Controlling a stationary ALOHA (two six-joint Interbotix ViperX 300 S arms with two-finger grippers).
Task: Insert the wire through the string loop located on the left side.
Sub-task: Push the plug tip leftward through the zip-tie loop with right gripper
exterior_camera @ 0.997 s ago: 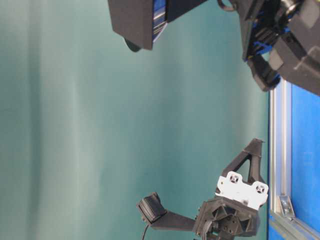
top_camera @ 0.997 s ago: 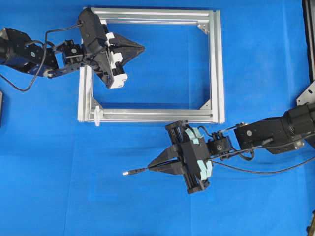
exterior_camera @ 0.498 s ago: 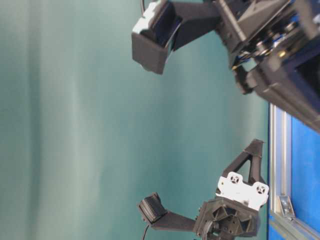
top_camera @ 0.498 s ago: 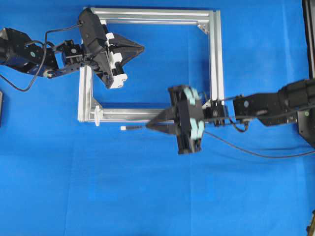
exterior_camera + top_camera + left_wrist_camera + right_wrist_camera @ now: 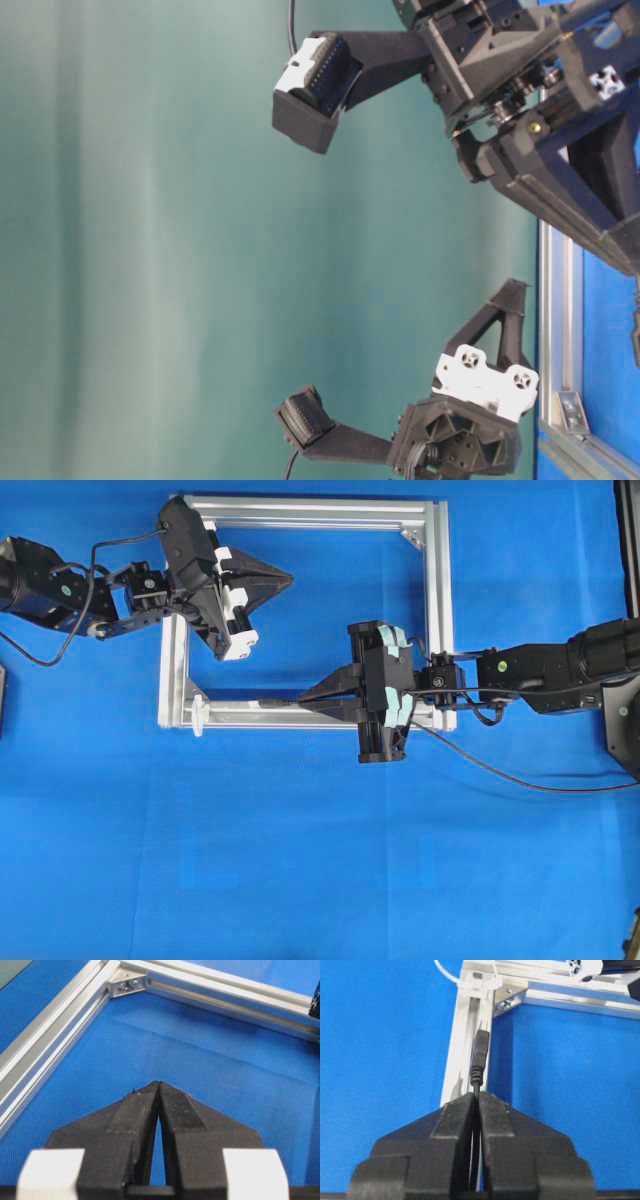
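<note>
One wire (image 5: 480, 1057) clamped in right gripper (image 5: 476, 1096), plug lying over frame rail (image 5: 462, 1055); string loop (image 5: 451, 977) ahead, open blue cloth (image 5: 380, 1060) leftward. Right arm reaches level across frame; left gripper (image 5: 158, 1085) closed, empty.

Blue cloth and a teal backdrop are filling the scene.
A bright blue cloth (image 5: 300, 880) is covering the whole work surface, lying mostly flat and showing a fine woven texture with faint creases in the wrist views. Even light is falling across it, casting only soft shadows. In the table-level view, a plain teal-green backdrop (image 5: 150, 240) is standing behind the surface, showing gentle vertical bands of lighter and darker tone.
</note>
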